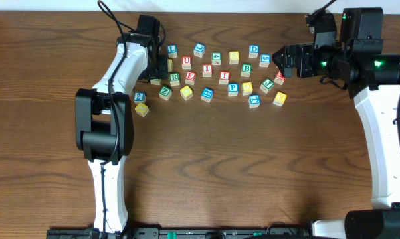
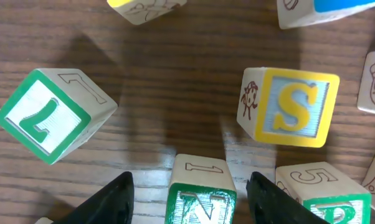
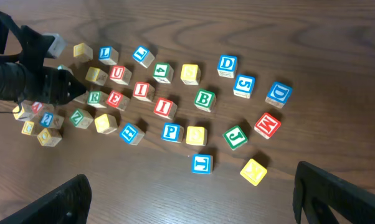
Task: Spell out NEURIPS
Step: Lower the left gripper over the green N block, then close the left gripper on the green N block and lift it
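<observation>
Along the table's (image 1: pixel 253 166) far edge letter cubes (image 1: pixel 190 76) lie scattered, NEURIPS unspelled. Left gripper (image 2: pixel 189 185) straddles green N (image 2: pixel 200 206), jaws apart; right gripper (image 1: pixel 280 61) gapes empty.

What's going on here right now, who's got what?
The left gripper is down at the left end of the scatter, jaws open astride the green N, not yet clamped. The right gripper hangs open and empty at the right end. U, R, E and P lie loose on the table; no word is lined up yet.
</observation>
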